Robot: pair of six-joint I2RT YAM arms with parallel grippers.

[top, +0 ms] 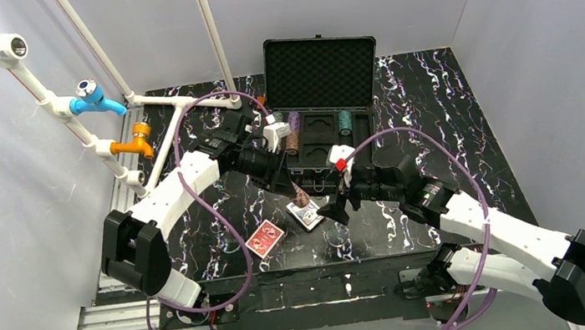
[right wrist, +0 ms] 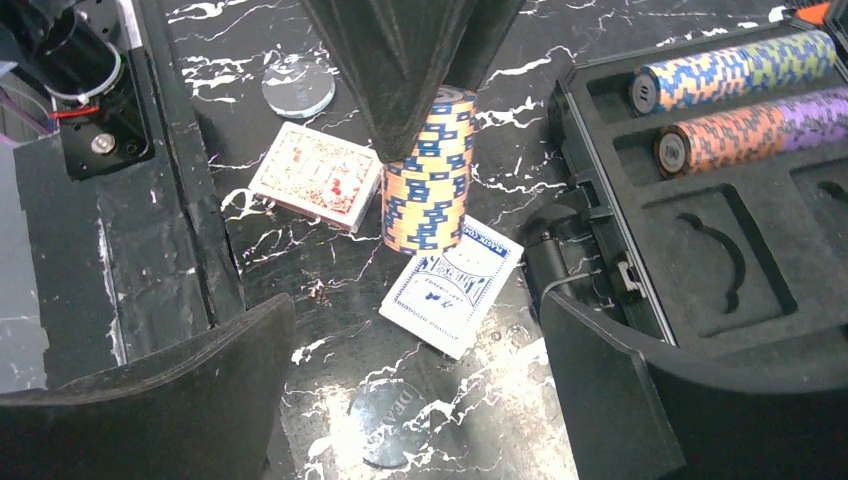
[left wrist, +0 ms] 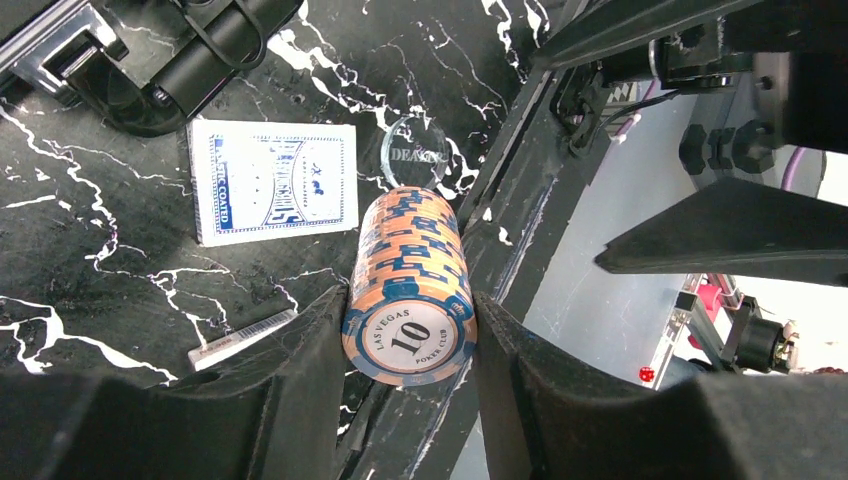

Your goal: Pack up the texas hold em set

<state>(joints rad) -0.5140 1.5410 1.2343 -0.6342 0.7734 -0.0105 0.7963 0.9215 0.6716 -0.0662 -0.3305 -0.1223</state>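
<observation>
The black briefcase (top: 319,69) lies open at the table's back, its foam lid upright; rows of striped chips (right wrist: 735,68) lie in its tray. My left gripper (left wrist: 410,312) is shut on an upright stack of orange-and-blue "10" chips (left wrist: 408,270), held in front of the case; the stack (right wrist: 428,180) is in the air near the blue-backed deck (right wrist: 452,285). The red-backed deck (right wrist: 315,175) lies flat beside it. My right gripper (right wrist: 415,390) is open and empty, low over a clear dealer button (right wrist: 402,420), just right of the blue deck.
A second clear disc (right wrist: 298,88) lies near the table's front edge. The case's handle and latch (left wrist: 190,60) face the decks. A white pipe frame with blue and orange taps (top: 95,96) stands at the left. Grey walls enclose the marbled table (top: 451,112).
</observation>
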